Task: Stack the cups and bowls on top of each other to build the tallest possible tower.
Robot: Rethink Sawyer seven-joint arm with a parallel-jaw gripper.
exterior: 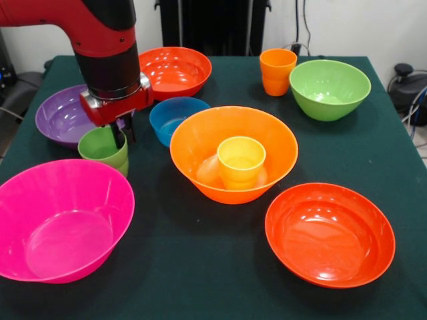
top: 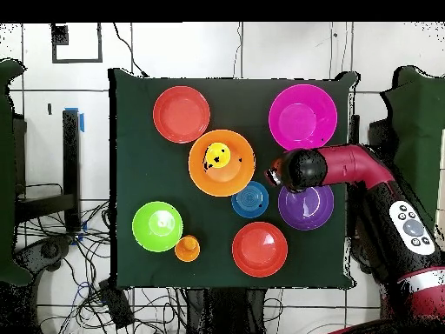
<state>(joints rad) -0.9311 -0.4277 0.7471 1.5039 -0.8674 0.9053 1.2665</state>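
Purple bowl [exterior: 63, 115] and blue bowl [exterior: 177, 117] (both close) flank the green cup [exterior: 104, 149].

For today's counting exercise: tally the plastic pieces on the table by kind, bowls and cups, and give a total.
Bowls: 7 (pink, light orange, red-orange, red-orange, purple, lime green, blue)
Cups: 3 (green, yellow, orange)
Total: 10

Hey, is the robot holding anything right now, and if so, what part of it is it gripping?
It cannot be told. The gripper reaches down into the green cup at its right rim, but whether it grips the rim does not show.
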